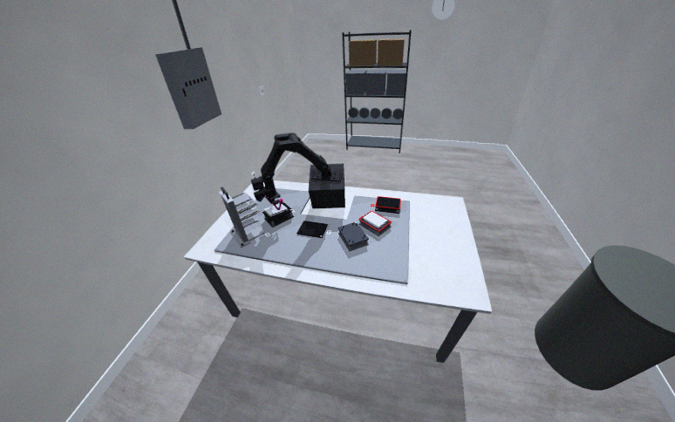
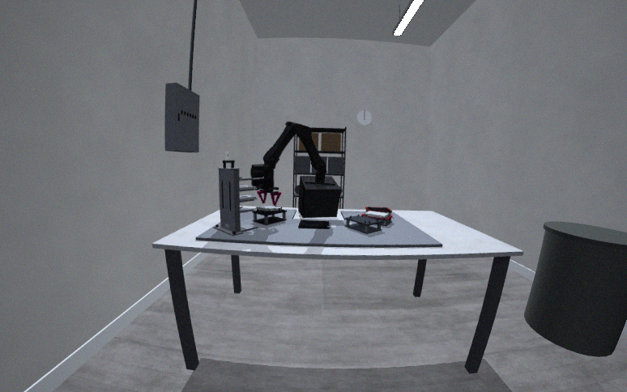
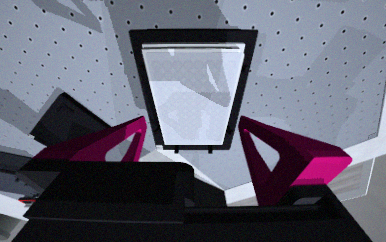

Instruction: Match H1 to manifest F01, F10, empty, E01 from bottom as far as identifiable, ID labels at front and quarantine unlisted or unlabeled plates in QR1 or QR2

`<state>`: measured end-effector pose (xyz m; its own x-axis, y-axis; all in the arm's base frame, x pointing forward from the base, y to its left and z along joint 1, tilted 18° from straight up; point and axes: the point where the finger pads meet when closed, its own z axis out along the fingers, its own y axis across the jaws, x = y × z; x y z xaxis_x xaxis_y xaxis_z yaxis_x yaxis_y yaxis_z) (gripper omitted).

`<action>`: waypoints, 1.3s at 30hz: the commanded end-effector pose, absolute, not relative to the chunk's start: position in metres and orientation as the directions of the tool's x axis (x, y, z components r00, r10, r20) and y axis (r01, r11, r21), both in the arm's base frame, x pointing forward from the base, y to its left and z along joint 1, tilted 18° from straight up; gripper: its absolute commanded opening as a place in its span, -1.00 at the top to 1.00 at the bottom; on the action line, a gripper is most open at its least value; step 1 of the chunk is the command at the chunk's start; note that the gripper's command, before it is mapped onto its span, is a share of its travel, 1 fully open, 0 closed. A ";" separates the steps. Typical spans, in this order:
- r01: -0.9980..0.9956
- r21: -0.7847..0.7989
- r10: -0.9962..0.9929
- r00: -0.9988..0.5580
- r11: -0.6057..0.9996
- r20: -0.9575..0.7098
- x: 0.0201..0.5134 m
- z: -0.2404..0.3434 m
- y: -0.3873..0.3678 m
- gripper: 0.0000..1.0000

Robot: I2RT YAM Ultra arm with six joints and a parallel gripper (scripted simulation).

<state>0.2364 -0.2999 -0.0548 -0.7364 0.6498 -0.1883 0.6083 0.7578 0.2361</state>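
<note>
While the gripper (image 3: 192,145) hangs released, magenta fingers spread wide and grasping nothing, it sits above a pale plate (image 3: 192,92) lying in a black nest (image 1: 276,217) on the desk (image 1: 447,248). That nest stands just beside the plate hotel (image 1: 233,214).

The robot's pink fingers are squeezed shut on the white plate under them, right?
Not quite. The pink fingers are spread wide open above the white plate, touching nothing. The wrist view shows the gripper with the plate lying free between and below the fingertips.
</note>
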 end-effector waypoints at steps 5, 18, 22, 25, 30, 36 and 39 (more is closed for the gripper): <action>0.609 0.229 0.650 -0.731 0.759 -0.209 0.240 -0.057 -0.305 -1.00; 0.609 0.229 0.650 -0.731 0.759 -0.209 0.245 -0.073 -0.304 -1.00; 0.609 0.229 0.650 -0.731 0.759 -0.209 0.246 -0.076 -0.304 -1.00; 0.609 0.229 0.650 -0.731 0.759 -0.209 0.247 -0.079 -0.304 -1.00; 0.609 0.229 0.650 -0.731 0.759 -0.209 0.249 -0.085 -0.304 -1.00; 0.609 0.229 0.650 -0.731 0.759 -0.208 0.250 -0.087 -0.304 -0.72; 0.609 0.229 0.650 -0.731 0.759 -0.208 0.250 -0.087 -0.304 -0.72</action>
<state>0.2490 -0.3002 -0.0906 -0.7346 0.6492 -0.1974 0.6082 0.7589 0.2324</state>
